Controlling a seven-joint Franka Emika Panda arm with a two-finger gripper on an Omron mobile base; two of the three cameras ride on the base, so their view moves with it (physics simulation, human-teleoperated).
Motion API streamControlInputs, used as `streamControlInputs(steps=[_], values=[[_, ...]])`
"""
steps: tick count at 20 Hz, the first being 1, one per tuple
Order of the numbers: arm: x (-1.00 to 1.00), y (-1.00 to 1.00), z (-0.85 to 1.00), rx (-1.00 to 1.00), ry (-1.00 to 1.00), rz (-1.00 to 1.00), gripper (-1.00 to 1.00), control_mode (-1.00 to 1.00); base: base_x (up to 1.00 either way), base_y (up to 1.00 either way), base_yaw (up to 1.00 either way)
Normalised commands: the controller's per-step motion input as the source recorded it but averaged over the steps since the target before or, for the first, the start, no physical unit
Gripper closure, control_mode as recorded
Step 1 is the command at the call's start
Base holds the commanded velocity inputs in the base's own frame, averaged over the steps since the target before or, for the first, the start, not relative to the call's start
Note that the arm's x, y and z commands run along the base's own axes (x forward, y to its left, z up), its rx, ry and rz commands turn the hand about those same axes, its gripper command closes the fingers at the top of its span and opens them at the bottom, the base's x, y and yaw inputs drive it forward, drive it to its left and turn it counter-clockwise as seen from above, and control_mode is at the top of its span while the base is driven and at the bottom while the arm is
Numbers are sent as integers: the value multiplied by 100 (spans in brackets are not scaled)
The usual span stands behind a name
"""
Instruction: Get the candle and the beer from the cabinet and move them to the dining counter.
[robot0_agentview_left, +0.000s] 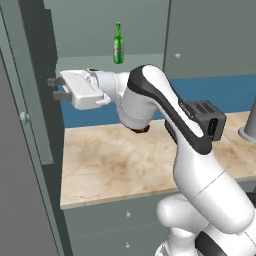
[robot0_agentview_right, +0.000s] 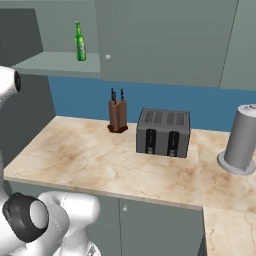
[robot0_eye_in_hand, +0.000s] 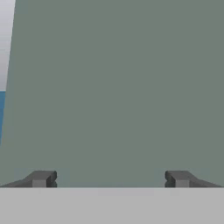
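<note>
The beer (robot0_agentview_left: 118, 43) is a slim green bottle that stands upright on the bottom shelf of the open cabinet (robot0_agentview_left: 95, 61), and from the other side the beer (robot0_agentview_right: 79, 42) stands about midway back on the shelf in the cabinet (robot0_agentview_right: 60, 64). My gripper (robot0_agentview_left: 53, 88) is open and empty, below and left of the bottle, pointing at the swung-open cabinet door (robot0_agentview_left: 30, 100). In the hand view the gripper (robot0_eye_in_hand: 109, 178) has its fingertips (robot0_eye_in_hand: 41, 178) wide apart, close to the flat grey-green door (robot0_eye_in_hand: 118, 87). The candle and the dining counter are out of view.
Below the cabinet lies a marble worktop (robot0_agentview_right: 95, 160) with a brown knife block (robot0_agentview_right: 117, 116), a dark toaster (robot0_agentview_right: 163, 132) and a grey cylinder (robot0_agentview_right: 242, 140). Grey-green drawers (robot0_agentview_left: 125, 215) sit under it. A closed cabinet door (robot0_agentview_right: 160, 35) hangs right of the opening.
</note>
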Motion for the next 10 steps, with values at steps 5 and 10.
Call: streamControlInputs(steps=[5, 10], values=[[1, 52, 0, -4, 0, 0, -100, -100, 0, 0, 0], [0, 44, 0, -1, 0, 0, -100, -100, 0, 0, 0]])
